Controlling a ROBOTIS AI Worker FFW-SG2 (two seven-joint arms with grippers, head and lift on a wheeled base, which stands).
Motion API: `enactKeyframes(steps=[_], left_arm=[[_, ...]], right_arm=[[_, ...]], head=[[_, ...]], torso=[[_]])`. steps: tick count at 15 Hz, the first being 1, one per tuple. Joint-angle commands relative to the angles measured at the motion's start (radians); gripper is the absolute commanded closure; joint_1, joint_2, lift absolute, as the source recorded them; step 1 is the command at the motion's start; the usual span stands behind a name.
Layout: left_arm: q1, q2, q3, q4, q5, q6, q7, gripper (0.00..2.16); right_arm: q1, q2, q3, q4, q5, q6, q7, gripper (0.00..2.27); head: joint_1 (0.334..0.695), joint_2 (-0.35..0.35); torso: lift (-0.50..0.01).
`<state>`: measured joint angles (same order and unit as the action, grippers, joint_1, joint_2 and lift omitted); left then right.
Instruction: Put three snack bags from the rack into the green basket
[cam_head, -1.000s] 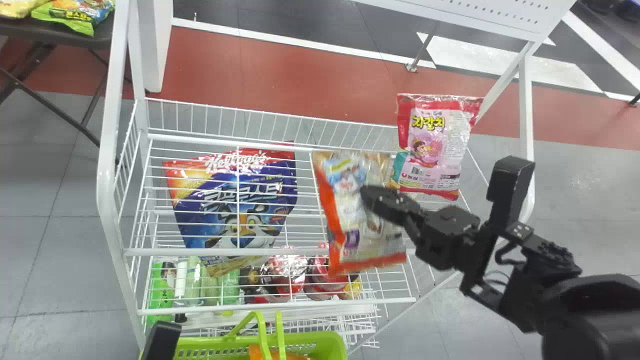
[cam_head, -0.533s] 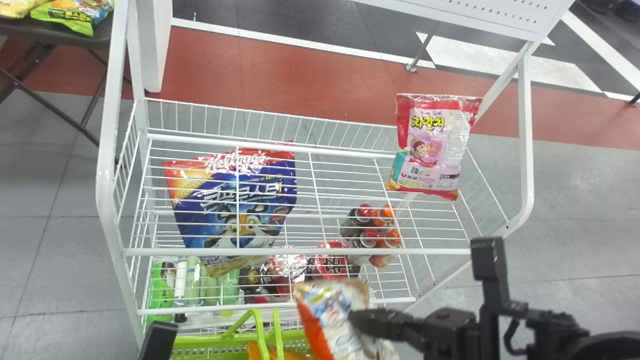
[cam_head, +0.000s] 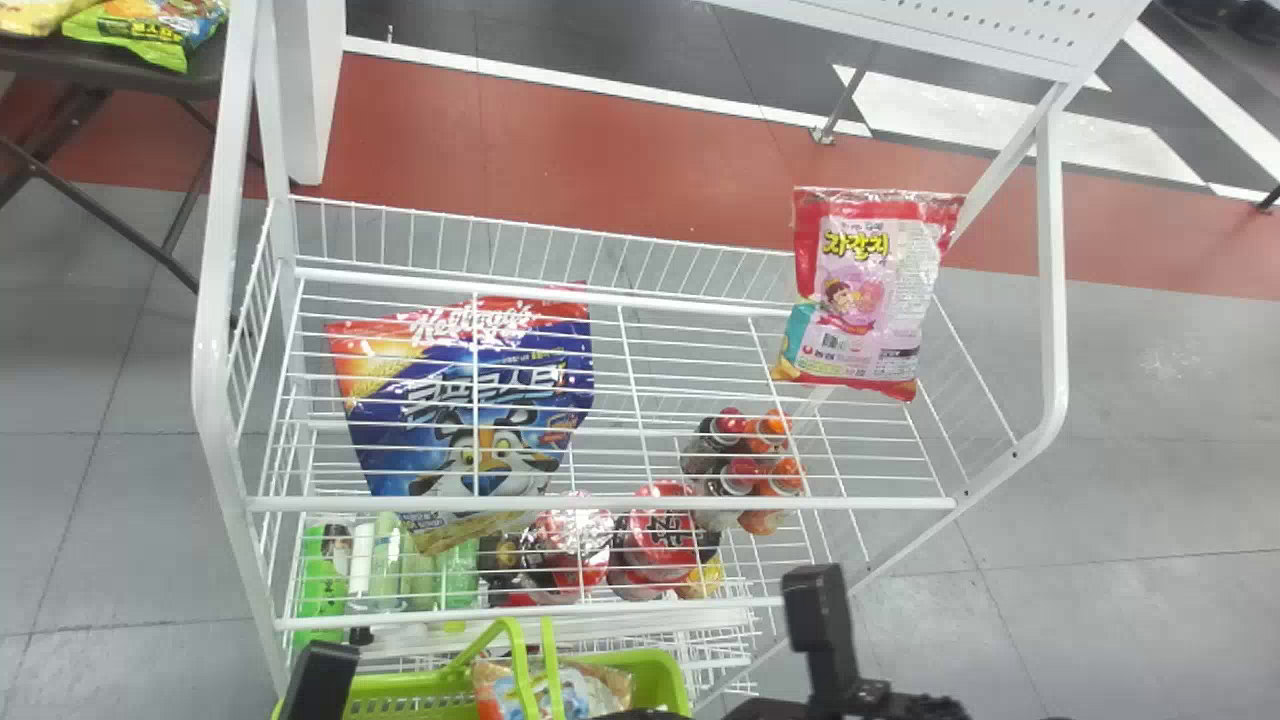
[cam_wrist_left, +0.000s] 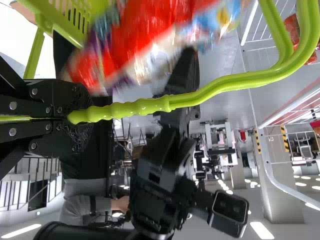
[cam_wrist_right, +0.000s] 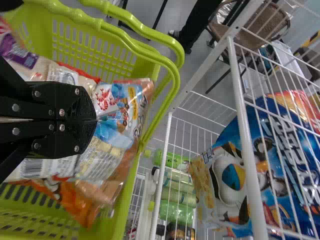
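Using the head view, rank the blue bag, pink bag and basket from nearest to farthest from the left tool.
1. Basket: in front, its handle in the left tool.
2. Blue bag: left side of the rack.
3. Pink bag: the rack's right side.

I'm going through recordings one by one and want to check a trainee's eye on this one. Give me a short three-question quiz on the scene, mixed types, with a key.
1. True or false: the left hand grips the handle of the green basket.
2. In the head view, which bag is farther right on the rack?
a) the blue bag
b) the pink-and-red bag
3. Fill in: the right hand is closed on a ____.

Key: 1 true; 2 b; 3 snack bag.
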<state>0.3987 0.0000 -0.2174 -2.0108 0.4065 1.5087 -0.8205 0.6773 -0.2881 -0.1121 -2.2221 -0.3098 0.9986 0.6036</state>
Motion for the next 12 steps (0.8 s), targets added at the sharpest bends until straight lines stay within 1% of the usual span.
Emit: enactKeyframes(steps=[1,5,7,8,9,10,11,12], left_arm=[[0.000,-0.003,0.000,0.000,0.000,0.000,0.000,1.47],[0.000,-0.003,0.003,0.000,0.000,0.000,-0.002,1.47],[-0.006,-0.003,0.001,0.000,0.000,0.000,0.000,1.47],[-0.008,-0.003,0.001,0.000,0.000,0.000,0.000,1.47],[-0.008,-0.003,0.001,0.001,0.000,0.000,0.000,1.47],[-0.008,-0.003,0.003,0.001,0.000,0.000,-0.002,1.47],[-0.008,-0.003,0.004,0.000,0.000,0.000,-0.003,1.47],[-0.006,-0.003,0.006,0.000,0.000,0.000,-0.005,1.47]], right_arm=[[-0.018,-0.025,0.098,0.098,0.069,-0.119,-0.031,2.24],[-0.048,-0.056,0.207,0.242,0.116,-0.162,-0.053,2.24],[-0.050,-0.057,0.218,0.252,0.116,-0.159,-0.053,2.24],[-0.044,-0.057,0.201,0.240,0.092,-0.149,-0.053,2.19],[-0.033,-0.059,0.181,0.214,0.080,-0.131,-0.053,1.81],[-0.018,-0.060,0.163,0.182,0.080,-0.119,-0.053,0.82],[-0.002,-0.062,0.144,0.144,0.080,-0.094,-0.053,0.00],[0.013,-0.063,0.129,0.107,0.075,-0.073,-0.053,0.00]], head=[[0.695,-0.350],[0.695,-0.350],[0.695,-0.350],[0.695,-0.350],[0.695,-0.350],[0.695,-0.350],[0.695,-0.350],[0.695,-0.350]], torso=[[0.000],[0.000],[0.000],[0.000],[0.000],[0.000],[0.000],[0.000]])
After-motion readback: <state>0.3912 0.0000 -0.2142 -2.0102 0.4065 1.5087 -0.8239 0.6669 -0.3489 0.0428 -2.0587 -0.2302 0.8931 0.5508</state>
